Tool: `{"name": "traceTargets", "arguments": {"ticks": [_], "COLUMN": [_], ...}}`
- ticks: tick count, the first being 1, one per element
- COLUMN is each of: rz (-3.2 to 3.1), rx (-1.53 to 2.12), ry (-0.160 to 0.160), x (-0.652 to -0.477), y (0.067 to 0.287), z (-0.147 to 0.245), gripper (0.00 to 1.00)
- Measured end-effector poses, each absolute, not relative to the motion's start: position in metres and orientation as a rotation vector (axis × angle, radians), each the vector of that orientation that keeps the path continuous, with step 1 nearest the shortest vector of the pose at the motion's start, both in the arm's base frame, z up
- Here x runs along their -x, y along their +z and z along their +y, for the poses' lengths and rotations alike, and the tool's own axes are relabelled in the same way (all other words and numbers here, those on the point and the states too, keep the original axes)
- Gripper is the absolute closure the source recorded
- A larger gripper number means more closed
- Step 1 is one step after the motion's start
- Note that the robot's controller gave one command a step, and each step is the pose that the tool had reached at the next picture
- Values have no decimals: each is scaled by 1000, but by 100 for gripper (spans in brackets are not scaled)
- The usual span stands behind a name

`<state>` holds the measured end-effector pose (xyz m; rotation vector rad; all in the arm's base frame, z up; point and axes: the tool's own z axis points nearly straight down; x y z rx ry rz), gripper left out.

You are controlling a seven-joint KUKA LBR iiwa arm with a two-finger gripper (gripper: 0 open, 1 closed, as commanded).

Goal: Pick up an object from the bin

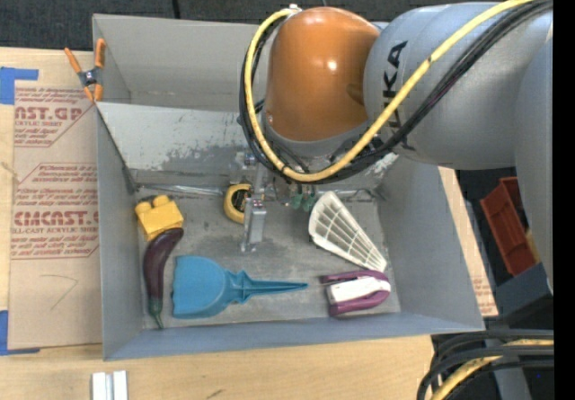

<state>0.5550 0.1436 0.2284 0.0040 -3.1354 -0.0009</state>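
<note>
Grey bin (171, 124) holds blue funnel (216, 287), yellow block (158, 215), purple aubergine (157, 269) (claw (252, 241) beside yellow ring (237, 201), grip unclear).

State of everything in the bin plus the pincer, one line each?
pincer: low at mid-bin, beside the yellow ring
yellow ring: on floor, partly hidden by arm
yellow block: loose, studs up
blue funnel: on its side, spout toward view's right
purple eggplant: lying flat beside blue funnel
white ribbed cone: on its side
purple-and-white gadget: lying flat
</note>
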Motion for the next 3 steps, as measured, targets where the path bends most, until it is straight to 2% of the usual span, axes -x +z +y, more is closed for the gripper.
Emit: {"name": "traceTargets", "arguments": {"ticks": [1,2,3], "rz": [-3143,-3146,-3119], "rx": [-1,-120,-361], "ry": [-3,-4,-2], "x": [-557,-566,-563], "y": [233,203,179], "z": [143,130,110], "gripper": [0,0,0]}}
